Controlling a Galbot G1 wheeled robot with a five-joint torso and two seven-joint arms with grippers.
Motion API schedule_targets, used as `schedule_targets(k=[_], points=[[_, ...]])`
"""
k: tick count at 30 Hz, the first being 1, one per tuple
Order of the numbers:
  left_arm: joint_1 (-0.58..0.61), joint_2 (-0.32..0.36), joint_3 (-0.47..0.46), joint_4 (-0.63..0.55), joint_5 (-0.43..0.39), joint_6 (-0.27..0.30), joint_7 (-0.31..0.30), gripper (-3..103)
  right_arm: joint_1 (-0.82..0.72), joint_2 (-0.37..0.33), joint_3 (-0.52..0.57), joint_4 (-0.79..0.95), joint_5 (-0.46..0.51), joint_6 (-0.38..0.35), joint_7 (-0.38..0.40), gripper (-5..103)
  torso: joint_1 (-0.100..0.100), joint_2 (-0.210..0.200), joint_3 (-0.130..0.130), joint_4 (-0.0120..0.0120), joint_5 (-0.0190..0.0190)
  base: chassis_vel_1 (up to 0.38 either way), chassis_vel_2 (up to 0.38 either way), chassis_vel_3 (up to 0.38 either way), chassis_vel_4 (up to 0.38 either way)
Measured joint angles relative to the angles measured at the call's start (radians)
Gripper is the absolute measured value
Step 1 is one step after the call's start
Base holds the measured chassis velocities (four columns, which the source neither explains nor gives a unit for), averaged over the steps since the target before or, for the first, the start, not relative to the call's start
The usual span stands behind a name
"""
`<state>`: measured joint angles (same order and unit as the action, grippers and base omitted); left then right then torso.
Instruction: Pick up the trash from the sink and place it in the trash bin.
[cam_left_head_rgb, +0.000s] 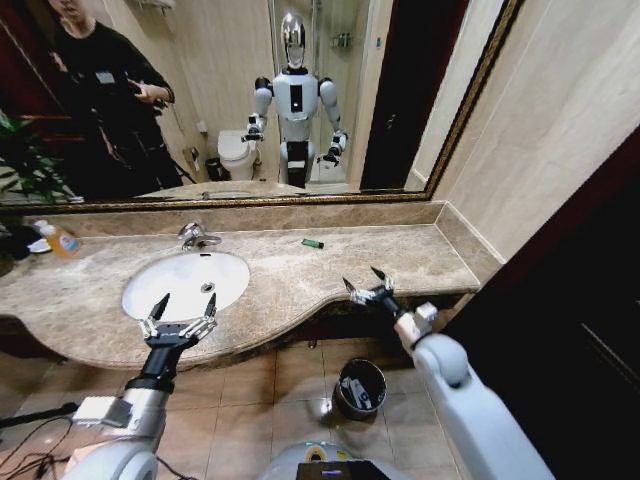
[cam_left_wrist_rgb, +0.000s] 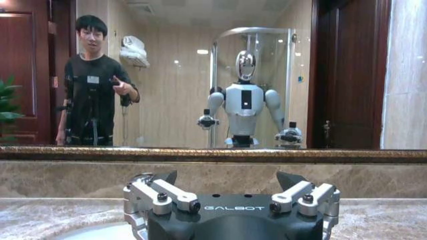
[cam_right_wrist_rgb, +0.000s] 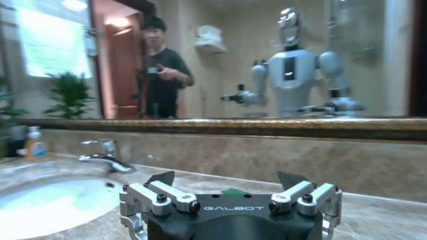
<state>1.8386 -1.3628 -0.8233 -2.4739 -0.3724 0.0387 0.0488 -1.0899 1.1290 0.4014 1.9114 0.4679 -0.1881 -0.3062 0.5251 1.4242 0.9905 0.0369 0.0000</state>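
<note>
text: "GALBOT" | on: left hand (cam_left_wrist_rgb: 231, 186) body | also on: right hand (cam_right_wrist_rgb: 230, 186) body

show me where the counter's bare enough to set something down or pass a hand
The widest bare marble runs from the sink toward the right-hand wall, broken only by a tiny green piece near the mirror; the right gripper hovers open over its front edge. The left end is crowded: an orange-liquid bottle stands there. The left gripper, open, covers the sink's front rim.

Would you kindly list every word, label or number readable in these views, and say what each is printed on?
"GALBOT": on the left gripper body, left wrist view.
"GALBOT": on the right gripper body, right wrist view.
Soap bottle label: too small to read.
Person's chest badge in the mirror: unreadable.
</note>
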Motion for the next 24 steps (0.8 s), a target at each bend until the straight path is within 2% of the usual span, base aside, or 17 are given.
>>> schedule_targets(k=[2, 4, 6, 9, 15, 17, 24], points=[[0.0, 0.0, 0.0, 0.0, 0.0, 0.0, 0.0, 100, 0.034, -0.006, -0.007, -0.038, 0.013, -0.005, -0.03, 100, 0.0, 0.0, 0.0, 0.0, 0.0, 0.0, 0.0, 0.0, 0.0], [0.0, 0.0, 0.0, 0.0, 0.0, 0.0, 0.0, 100, 0.131, -0.019, -0.029, -0.164, 0.042, -0.014, -0.144, 100, 0.0, 0.0, 0.0, -0.0001, 0.0003, 0.0, 0.0, 0.0, 0.0], [0.0, 0.0, 0.0, 0.0, 0.0, 0.0, 0.0, 100, 0.155, -0.02, -0.035, -0.193, 0.043, -0.017, -0.171, 100, 0.0, 0.0, 0.0, -0.0003, 0.0002, 0.0, 0.0, 0.0, 0.0], [0.0, 0.0, 0.0, 0.0, 0.0, 0.0, 0.0, 100, 0.303, -0.016, -0.077, -0.347, 0.038, -0.021, -0.3, 100, 0.0, 0.0, 0.0, -0.0002, 0.0, 0.0, 0.0, 0.0, 0.0], [0.0, 0.0, 0.0, 0.0, 0.0, 0.0, 0.0, 100, 0.461, 0.018, -0.134, -0.521, -0.014, -0.017, -0.375, 100, 0.0, 0.0, 0.0, 0.0, -0.0001, 0.0, 0.0, 0.0, 0.0], [0.0, 0.0, 0.0, 0.0, 0.0, 0.0, 0.0, 100, 0.524, 0.043, -0.165, -0.604, -0.061, -0.015, -0.398, 100, 0.0, 0.0, 0.0, -0.0001, 0.0, 0.0, 0.0, 0.0, 0.0], [0.0, 0.0, 0.0, 0.0, 0.0, 0.0, 0.0, 100, 0.657, 0.088, -0.261, -0.763, -0.126, -0.03, -0.387, 100, 0.0, 0.0, 0.0, -0.0001, -0.0001, 0.0, 0.0, 0.0, 0.0]])
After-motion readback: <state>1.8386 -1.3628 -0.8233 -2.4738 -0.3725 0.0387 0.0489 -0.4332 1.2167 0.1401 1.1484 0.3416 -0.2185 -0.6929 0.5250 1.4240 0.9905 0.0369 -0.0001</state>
